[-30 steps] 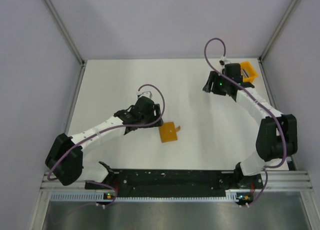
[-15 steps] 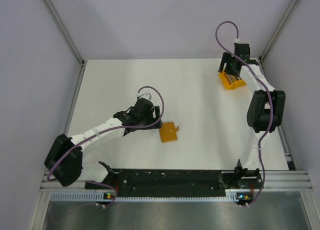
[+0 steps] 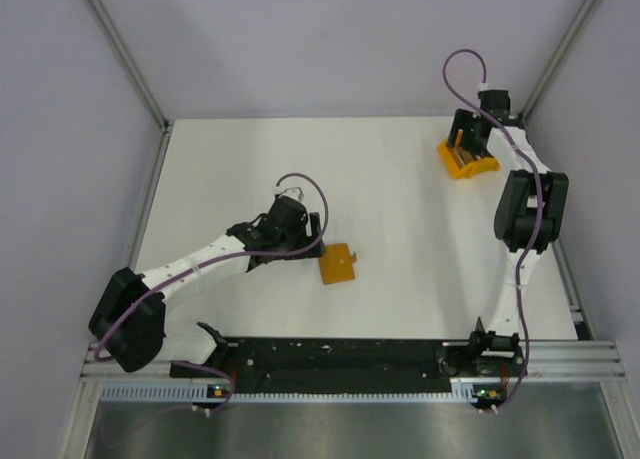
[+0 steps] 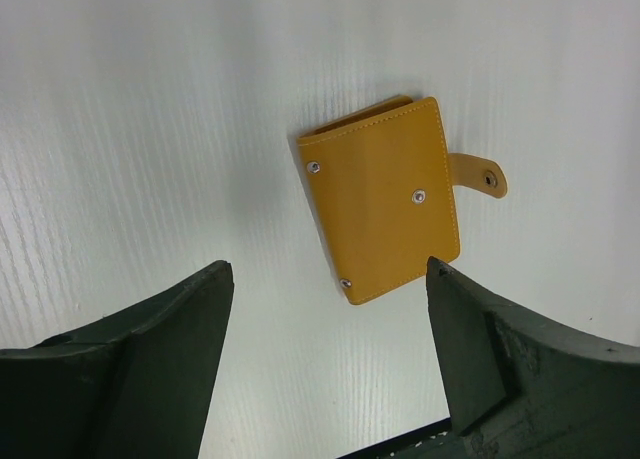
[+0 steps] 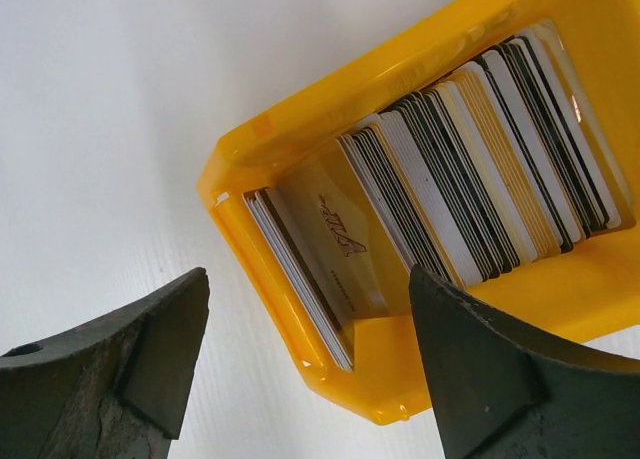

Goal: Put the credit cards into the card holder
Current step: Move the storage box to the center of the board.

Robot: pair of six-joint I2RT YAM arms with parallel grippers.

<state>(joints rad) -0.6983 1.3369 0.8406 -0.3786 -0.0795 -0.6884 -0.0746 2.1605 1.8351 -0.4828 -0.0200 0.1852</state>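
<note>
1. Credit cards [image 5: 470, 179], thin rectangular plastic ones in black, white, grey and cream, and the mustard-orange square folding card holder [image 4: 385, 199] are both on the flat white table [image 3: 400, 229], the widest thing on my overhead feed.
2. My left arm [image 3: 200, 259], white with black joints, reaches from 7 o'clock toward the table's middle. My right arm [image 3: 525, 204] stretches along the 3 o'clock edge to the far corner.
3. The left gripper [image 4: 325, 276] has its fingers spread wide with nothing between them. It hangs over bare table with the card holder just past the tips at 12 o'clock on its wrist feed, untouched.
4. The right gripper [image 5: 308, 277] is likewise spread and pinches nothing. It hovers above the bright orange-yellow plastic bin [image 5: 290, 129].
5. That bin sits at 2 o'clock on the table.
6. The card holder lies flat and closed near the table's middle, slightly toward 6 o'clock, well apart from the bin. Its small clasp tab [image 4: 480, 174] sticks out unfastened at 3 o'clock on the left wrist feed.
7. The cards stand on edge, packed in a row inside the bin. One pale card with printed lettering leans at the 8 o'clock end.
</note>
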